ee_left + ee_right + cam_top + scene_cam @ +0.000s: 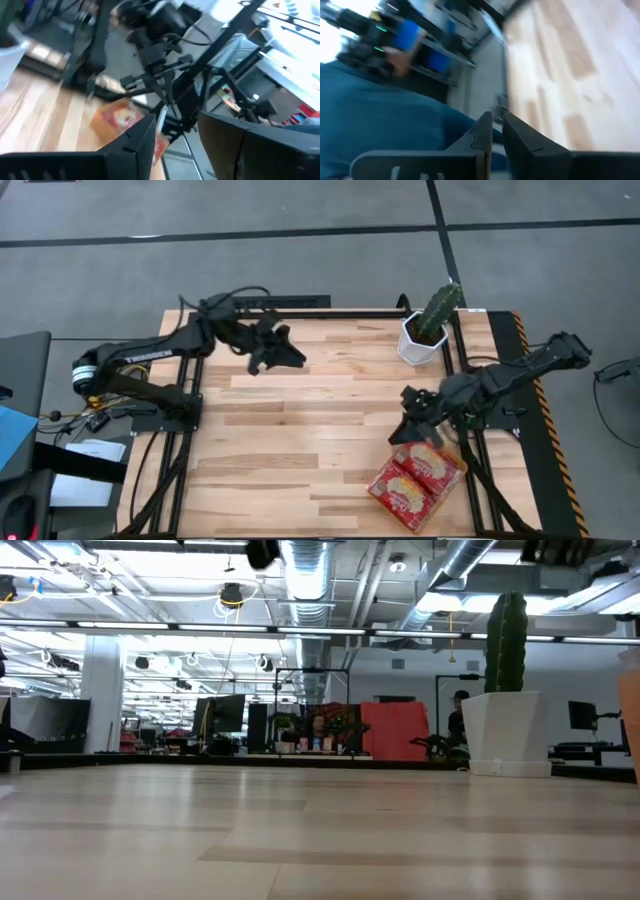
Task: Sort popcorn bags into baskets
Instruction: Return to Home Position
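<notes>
Sorting is looking finished: popcorn bags are lying packed in the basket just beside the right fingers, which are hanging nearly closed and empty; no loose bag is showing on the desk, while the left fingers are hovering open, well apart from the basket

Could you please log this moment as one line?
popcorn bags in basket | right end effector raised near basket, shut | left end effector raised near mid-desk, open

The left arm is finished in black, marked with white lettering and draped with looped black cables; the right arm is equally dark.
</notes>
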Controlling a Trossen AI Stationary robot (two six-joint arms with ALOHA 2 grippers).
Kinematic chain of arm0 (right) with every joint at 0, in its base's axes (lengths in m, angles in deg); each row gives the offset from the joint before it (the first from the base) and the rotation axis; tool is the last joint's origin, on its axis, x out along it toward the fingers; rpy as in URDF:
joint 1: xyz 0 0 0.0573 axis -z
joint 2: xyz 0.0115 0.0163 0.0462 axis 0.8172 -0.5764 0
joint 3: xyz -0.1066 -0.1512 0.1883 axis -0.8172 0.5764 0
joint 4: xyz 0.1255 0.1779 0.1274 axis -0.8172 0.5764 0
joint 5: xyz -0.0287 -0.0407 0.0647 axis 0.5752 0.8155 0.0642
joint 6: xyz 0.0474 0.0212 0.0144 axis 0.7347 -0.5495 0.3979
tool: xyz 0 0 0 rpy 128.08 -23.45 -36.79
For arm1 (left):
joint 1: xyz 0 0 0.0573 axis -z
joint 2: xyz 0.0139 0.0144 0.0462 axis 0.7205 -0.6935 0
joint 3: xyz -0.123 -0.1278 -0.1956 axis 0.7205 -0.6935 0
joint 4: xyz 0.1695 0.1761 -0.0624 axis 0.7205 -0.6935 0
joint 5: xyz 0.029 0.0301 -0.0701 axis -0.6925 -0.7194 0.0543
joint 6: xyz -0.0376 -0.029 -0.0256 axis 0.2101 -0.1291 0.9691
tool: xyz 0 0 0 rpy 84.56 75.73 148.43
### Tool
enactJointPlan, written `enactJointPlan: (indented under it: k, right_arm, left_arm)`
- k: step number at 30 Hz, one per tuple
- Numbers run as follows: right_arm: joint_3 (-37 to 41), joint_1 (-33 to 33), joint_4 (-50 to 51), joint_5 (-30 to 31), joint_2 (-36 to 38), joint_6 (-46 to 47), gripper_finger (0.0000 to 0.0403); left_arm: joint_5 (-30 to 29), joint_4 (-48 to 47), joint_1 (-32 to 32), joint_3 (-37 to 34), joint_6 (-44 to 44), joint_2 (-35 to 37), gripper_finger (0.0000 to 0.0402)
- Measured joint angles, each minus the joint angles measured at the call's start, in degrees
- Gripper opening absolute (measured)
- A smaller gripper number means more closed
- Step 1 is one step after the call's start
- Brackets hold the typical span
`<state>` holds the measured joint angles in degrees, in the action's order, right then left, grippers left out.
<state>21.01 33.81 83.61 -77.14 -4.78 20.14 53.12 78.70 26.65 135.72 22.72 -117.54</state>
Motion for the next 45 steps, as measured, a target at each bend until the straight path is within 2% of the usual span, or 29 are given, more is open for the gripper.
enactJointPlan:
  k: [4,8,10,13,15,18,23,30,38,42,45]
  right_arm:
    - [-0.02,1.0,-7.99,0.0,2.15,4.05,0.0067]
    - [0.0,2.06,-10.43,0.03,3.16,4.52,0.0067]
    - [0.0,2.9,-13.24,-0.43,3.59,-3.84,0.0067]
    - [0.0,4.53,-22.76,-3.35,3.95,-22.45,0.0067]
    - [-0.01,7.54,-28.39,-7.73,5.42,-27.4,0.0067]
    - [0.15,12.47,-29.08,-14.49,9.32,-29.58,0.0067]
    - [2.43,19.85,-27.37,-16.58,16.83,-30.59,0.0067]
    - [8.7,25.37,-26.11,-18.61,28.8,-30.31,0.0067]
    - [22.62,26.25,-27.51,-13.19,44.55,-26.99,0.0067]
    - [31.14,25.88,-32.76,-12.91,50.14,-26.69,0.0067]
    - [37.8,25.89,-40.79,-11.93,50.08,-26.15,0.0067]
  left_arm:
    - [-0.63,0.57,0.77,0.51,-0.46,2.77,0.0126]
    - [-0.28,-0.55,0.81,0.47,-1.45,3.16,0.0127]
    - [0.02,-1.0,0.79,0.44,1.42,3.16,0.0129]
    - [-0.16,3.06,1.1,0.36,-3.82,3.32,0.0129]
    - [-0.05,5.45,1.01,0.37,-8.35,4.65,0.013]
    - [-2.0,4.51,-1.05,-1.18,-14.55,8.85,0.013]
    - [-11.32,-1.39,-3.85,-10.19,-19.15,17.86,0.013]
    - [-12.63,5.58,-4.78,-25.72,-12.95,29.1,0.013]
    - [-18.4,7.65,-3.87,-40.36,-11.01,42.67,0.013]
    - [-20.9,7.93,-3.16,-45.86,-10.69,47.7,0.013]
    - [-19.87,8.3,-2.93,-49.61,-9.91,50.48,0.013]
